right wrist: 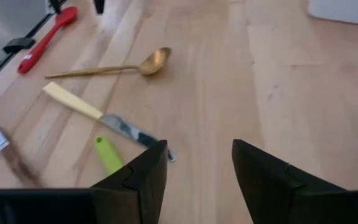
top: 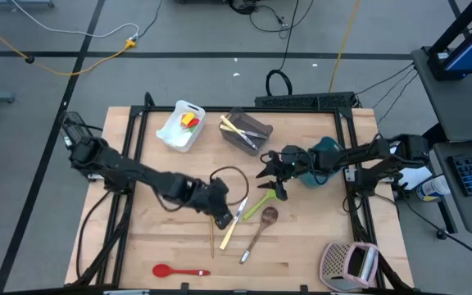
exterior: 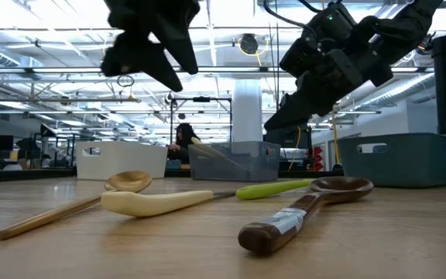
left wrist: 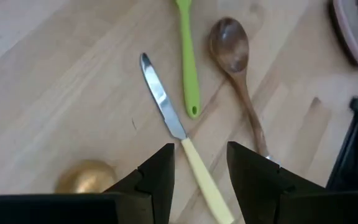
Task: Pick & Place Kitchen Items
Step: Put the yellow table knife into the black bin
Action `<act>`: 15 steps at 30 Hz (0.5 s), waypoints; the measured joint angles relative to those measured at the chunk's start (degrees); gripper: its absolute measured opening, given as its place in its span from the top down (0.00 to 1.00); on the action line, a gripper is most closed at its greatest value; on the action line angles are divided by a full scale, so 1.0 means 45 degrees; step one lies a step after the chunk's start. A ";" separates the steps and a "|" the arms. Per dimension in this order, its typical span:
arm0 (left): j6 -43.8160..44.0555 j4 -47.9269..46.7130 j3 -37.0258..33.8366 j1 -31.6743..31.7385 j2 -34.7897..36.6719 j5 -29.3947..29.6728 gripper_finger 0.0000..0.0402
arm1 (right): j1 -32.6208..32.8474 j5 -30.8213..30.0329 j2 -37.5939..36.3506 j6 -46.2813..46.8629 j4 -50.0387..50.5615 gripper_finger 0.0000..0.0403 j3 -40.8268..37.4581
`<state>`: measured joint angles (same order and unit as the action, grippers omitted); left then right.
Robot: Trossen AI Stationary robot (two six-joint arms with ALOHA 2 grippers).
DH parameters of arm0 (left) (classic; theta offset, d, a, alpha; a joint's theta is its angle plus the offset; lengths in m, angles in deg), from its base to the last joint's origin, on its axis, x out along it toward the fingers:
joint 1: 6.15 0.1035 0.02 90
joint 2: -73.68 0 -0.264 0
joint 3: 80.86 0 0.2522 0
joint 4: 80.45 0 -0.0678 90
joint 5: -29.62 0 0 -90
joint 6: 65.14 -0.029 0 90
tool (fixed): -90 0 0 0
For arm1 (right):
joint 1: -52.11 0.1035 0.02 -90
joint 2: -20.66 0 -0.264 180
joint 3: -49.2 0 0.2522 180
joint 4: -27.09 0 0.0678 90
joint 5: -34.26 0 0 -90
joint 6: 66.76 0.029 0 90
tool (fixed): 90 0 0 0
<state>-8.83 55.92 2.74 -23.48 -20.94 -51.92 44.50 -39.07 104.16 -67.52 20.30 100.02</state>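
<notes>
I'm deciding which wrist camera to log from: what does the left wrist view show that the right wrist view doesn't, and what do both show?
Only the left wrist view shows the brown wooden spoon's bowl and the open left pincer above the knife handle. Only the right wrist view shows the red plastic spoon, the gold ladle's whole handle and the open right pincer. Both show the cream-handled table knife, the lime-green utensil handle and the gold metal ladle.
</notes>
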 joint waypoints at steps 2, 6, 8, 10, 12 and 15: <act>0.1059 0.0039 0.0000 -0.0435 -0.0208 0.0583 0.63 | 0.0190 0.0000 0.0000 0.0012 0.0122 0.56 0.0000; 0.2387 0.0055 -0.0005 -0.0869 -0.0801 0.0265 0.63 | 0.0446 0.0000 0.0000 0.0009 0.0155 0.57 0.0000; 0.2659 0.0046 -0.0005 -0.0819 -0.1245 -0.0190 0.63 | 0.0486 0.0000 0.0000 0.0005 0.0167 0.57 0.0000; 0.2604 0.0139 -0.0005 -0.0668 -0.1762 -0.0677 0.63 | 0.0479 -0.0005 0.0000 -0.0016 0.0169 0.57 0.0000; 0.2310 0.0552 -0.0005 -0.0512 -0.2206 -0.1161 0.63 | 0.0471 -0.0014 0.0000 -0.0017 0.0159 0.57 0.0000; 0.1483 0.1559 -0.0005 -0.0348 -0.2958 -0.1562 0.63 | 0.0471 -0.0017 0.0000 -0.0025 0.0164 0.56 0.0000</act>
<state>-2.16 62.94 2.72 -25.04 -34.25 -58.94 46.62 -39.15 104.16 -67.63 21.04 100.02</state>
